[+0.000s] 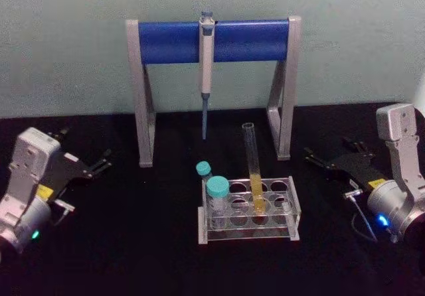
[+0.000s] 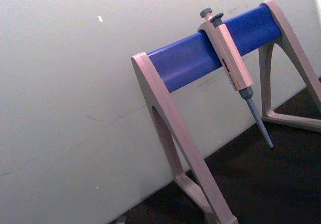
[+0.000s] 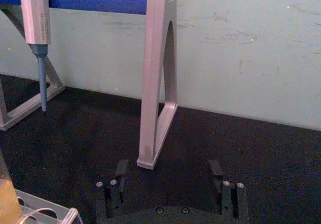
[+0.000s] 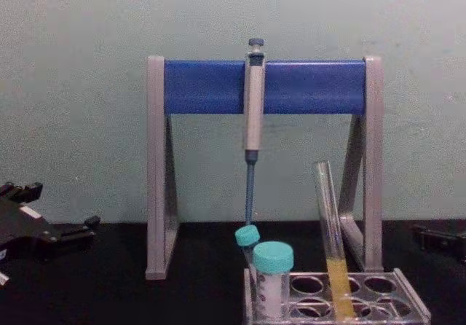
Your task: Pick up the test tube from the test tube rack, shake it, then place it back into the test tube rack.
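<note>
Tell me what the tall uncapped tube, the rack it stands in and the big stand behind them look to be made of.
The test tube: clear glass by the look, smooth and see-through, with yellow liquid showing inside; clear plastic cannot be ruled out.
The test tube rack: clear, slightly grey plastic, probably acrylic; its edges and round holes show through it.
The pipette stand: matte light grey legs, metal or plastic, with a smooth blue crossbar.

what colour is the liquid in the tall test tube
Yellow; the test tube shows it best in the chest view.

One test tube (image 1: 253,170), two capped tubes (image 1: 217,196), one pipette (image 1: 206,64).
</note>
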